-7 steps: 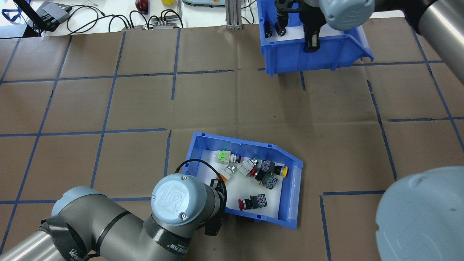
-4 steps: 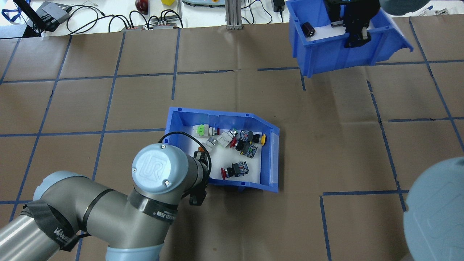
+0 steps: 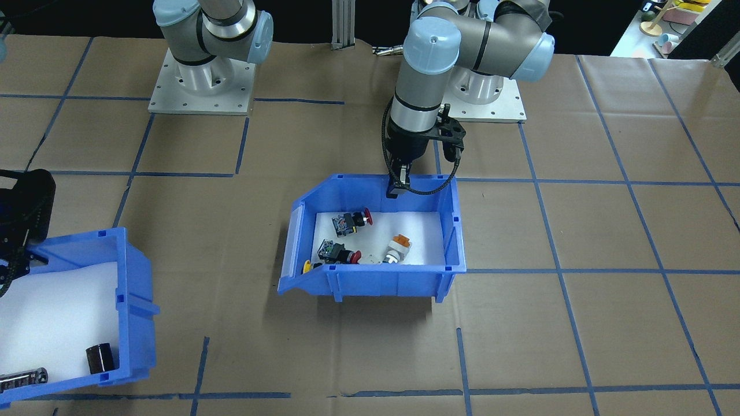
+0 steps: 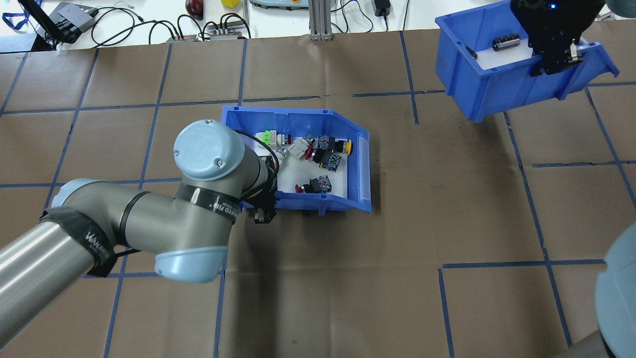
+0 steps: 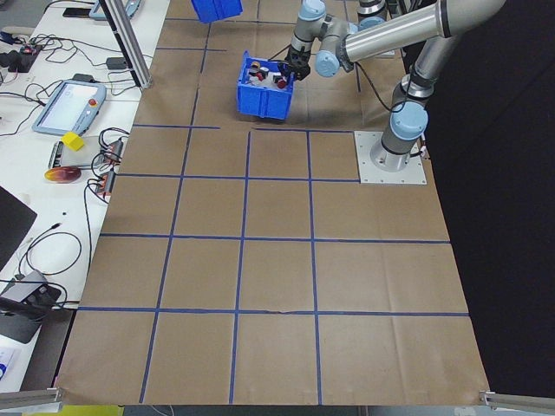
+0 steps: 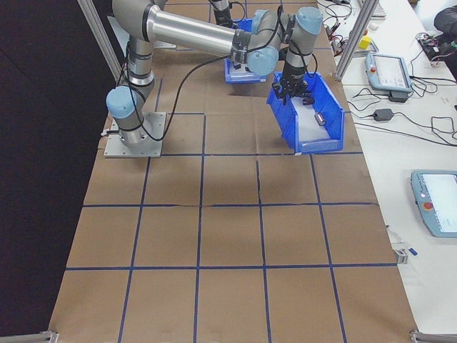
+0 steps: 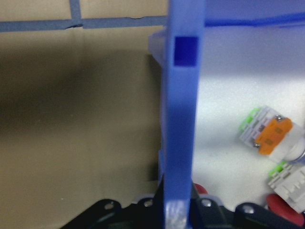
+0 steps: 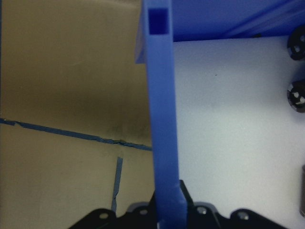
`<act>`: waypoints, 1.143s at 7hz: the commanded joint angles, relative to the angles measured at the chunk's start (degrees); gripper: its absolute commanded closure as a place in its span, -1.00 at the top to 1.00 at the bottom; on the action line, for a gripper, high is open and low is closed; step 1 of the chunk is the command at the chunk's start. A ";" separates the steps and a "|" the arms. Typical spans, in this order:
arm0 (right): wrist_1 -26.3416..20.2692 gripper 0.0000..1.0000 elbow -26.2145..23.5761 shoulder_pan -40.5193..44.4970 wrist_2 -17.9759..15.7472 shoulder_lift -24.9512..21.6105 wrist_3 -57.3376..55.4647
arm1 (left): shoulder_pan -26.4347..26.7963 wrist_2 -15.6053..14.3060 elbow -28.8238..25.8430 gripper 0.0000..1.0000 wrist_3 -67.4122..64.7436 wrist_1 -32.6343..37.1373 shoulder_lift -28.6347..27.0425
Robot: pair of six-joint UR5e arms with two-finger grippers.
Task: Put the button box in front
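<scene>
The button box hangs off the left pincer, which is clamped on just its back wall, so the whole bin sticks out forward of the pincer. Thin wall, one-sided grip: it could pivot or slip. The right pincer is pinching the other bin too. A tilt sends the switches sliding toward the lip.

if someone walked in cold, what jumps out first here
Two blue bins, each gripped by an arm. The button box, scattered with colourful switches, sits mid-table with the left end effector clamped on its wall. The other blue bin, holding dark cylinders, is at the far right, its wall in the right end effector.
</scene>
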State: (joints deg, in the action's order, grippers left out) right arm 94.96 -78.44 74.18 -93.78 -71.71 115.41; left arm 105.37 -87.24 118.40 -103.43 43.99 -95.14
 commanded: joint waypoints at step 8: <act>12.27 -0.75 -23.25 -3.78 3.08 -14.42 -7.13 | 1.15 3.48 -21.63 -0.97 -7.49 -3.12 -21.31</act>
State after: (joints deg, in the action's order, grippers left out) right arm 107.05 -101.14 70.40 -91.01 -86.08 108.30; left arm 106.49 -83.80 96.98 -110.83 40.91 -116.24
